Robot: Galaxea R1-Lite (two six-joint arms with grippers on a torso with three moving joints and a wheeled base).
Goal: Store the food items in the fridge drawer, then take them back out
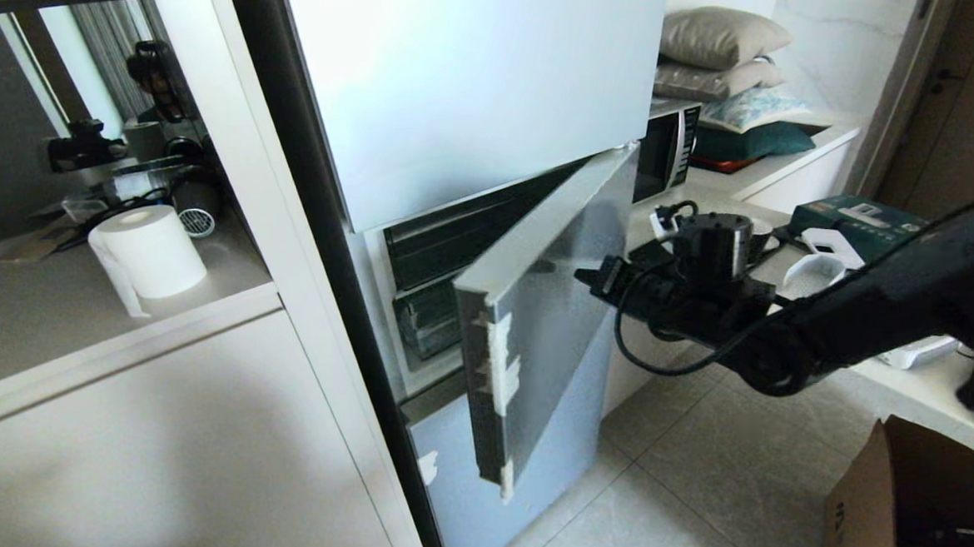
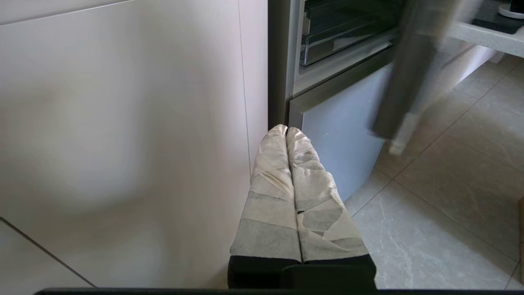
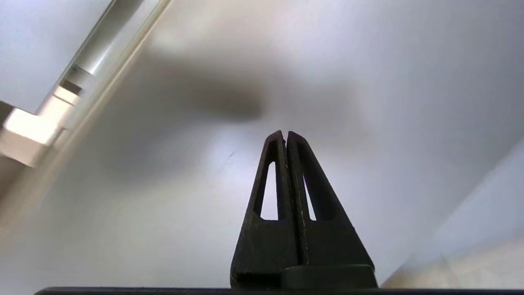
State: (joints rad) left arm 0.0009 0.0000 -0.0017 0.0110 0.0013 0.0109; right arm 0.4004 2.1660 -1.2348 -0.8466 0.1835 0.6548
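While no writing was legible, the right gripper [image 3: 286, 135] was closed and empty beside one open fridge door [image 1: 539, 304]; the left gripper [image 2: 286, 130] was closed, empty.

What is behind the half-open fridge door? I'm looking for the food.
Behind the middle door, dark drawer fronts show. Their contents are hidden; no food is visible.
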